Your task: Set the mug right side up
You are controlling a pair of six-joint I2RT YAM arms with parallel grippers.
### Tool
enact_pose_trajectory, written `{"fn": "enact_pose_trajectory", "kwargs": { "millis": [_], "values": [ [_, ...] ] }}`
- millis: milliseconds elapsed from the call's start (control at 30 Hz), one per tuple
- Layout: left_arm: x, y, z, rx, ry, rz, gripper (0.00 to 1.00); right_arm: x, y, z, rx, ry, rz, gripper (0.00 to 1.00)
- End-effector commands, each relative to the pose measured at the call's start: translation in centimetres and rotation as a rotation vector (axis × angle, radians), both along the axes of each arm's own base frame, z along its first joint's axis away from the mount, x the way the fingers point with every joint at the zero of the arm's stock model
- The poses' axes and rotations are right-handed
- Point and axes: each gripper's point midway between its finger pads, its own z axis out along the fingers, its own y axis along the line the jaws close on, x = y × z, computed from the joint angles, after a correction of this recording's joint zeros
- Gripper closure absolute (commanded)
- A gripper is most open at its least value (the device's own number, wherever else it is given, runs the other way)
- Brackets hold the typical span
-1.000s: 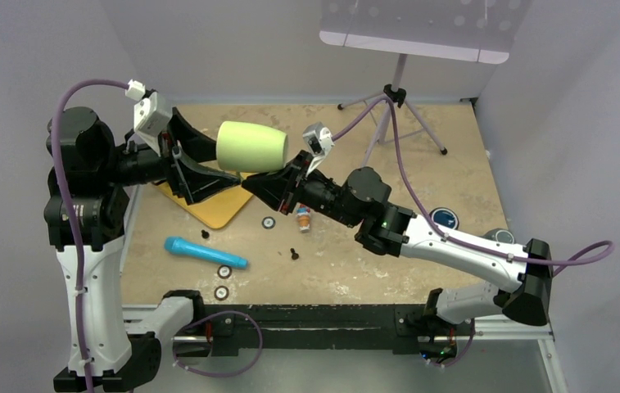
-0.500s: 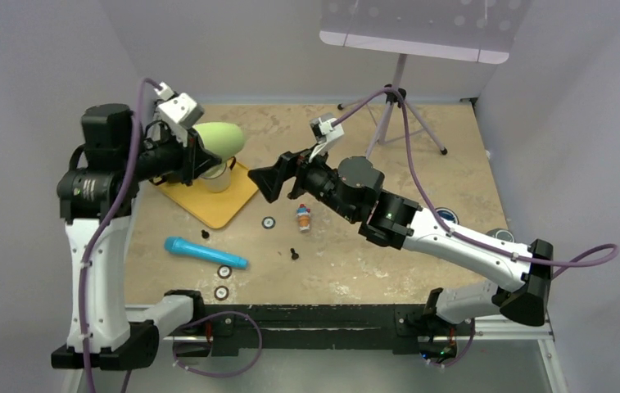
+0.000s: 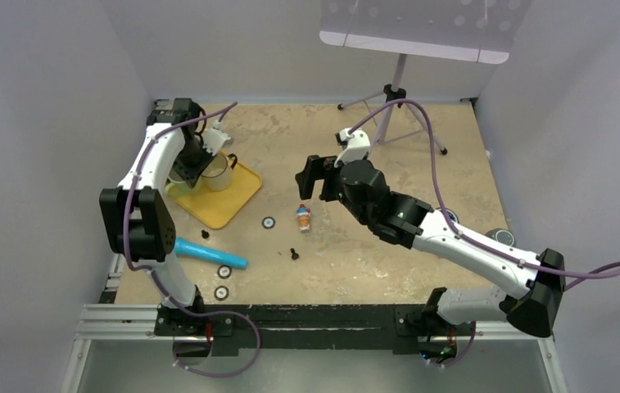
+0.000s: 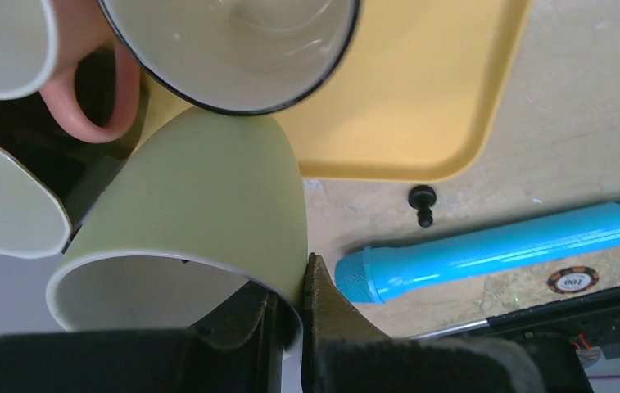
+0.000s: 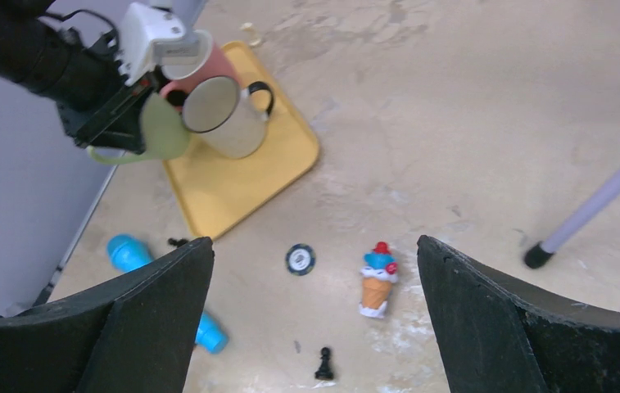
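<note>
The light green mug [image 4: 208, 196] is tilted, with its open mouth toward the left wrist camera. My left gripper [image 4: 290, 311] is shut on its rim, one finger inside and one outside. In the right wrist view the mug [image 5: 159, 131] hangs over the left edge of the yellow tray [image 5: 241, 180]. From above, only a sliver of the mug [image 3: 174, 189] shows beneath the left gripper [image 3: 187, 168]. My right gripper [image 3: 310, 176] is open and empty above the middle of the table, well right of the mug, and its jaws [image 5: 314, 241] stand wide apart.
A white enamel mug [image 5: 224, 115] and a pink mug [image 5: 200, 61] stand on the tray beside the green one. A blue cylinder [image 3: 206, 253], an ice-cream toy [image 3: 303, 218], poker chips [image 3: 268, 222], a black pawn [image 3: 294, 253] and a tripod [image 3: 395, 106] share the table.
My right gripper opened, released the green mug and drew back right. My left gripper closed on the mug's rim and swung it left and down to the tray.
</note>
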Motion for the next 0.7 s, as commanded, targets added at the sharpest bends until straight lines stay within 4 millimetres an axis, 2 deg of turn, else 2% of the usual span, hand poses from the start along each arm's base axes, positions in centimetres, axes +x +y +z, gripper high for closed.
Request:
{"fn": "enact_pose_trajectory", "kwargs": {
  "millis": [0, 133, 300, 400, 533, 633, 667],
  "values": [
    [3.1, 3.0, 1.0, 0.075, -0.052, 0.033, 1.0, 1.2, -4.3, -0.8, -0.001, 0.045, -0.129, 0.02],
    [3.0, 3.3, -1.4, 0.043, 0.019, 0.042, 1.0, 1.1, -5.5, -1.4, 0.002, 0.052, -0.162, 0.02],
    [2.8, 2.5, -2.7, -0.073, 0.065, 0.042, 1.0, 1.1, -6.4, -1.7, -0.015, 0.064, -0.193, 0.02],
    [2.7, 2.3, -3.4, -0.1, 0.085, 0.043, 1.0, 1.6, -8.6, -2.8, -0.064, 0.106, -0.3, 0.02],
    [2.6, 2.1, -3.5, -0.124, 0.074, 0.04, 0.66, 2.2, -13.4, -5.4, -0.139, 0.188, -0.462, 0.01],
    [3.0, 2.3, -2.2, -0.119, 0.017, 0.042, 0.53, 2.8, -17.9, -7.4, -0.148, 0.238, -0.57, 0.01],
    [3.3, 2.3, -1.6, -0.114, -0.011, 0.047, 0.48, 3.1, -20.0, -7.4, -0.139, 0.237, -0.626, 0.01]
  ]
}}
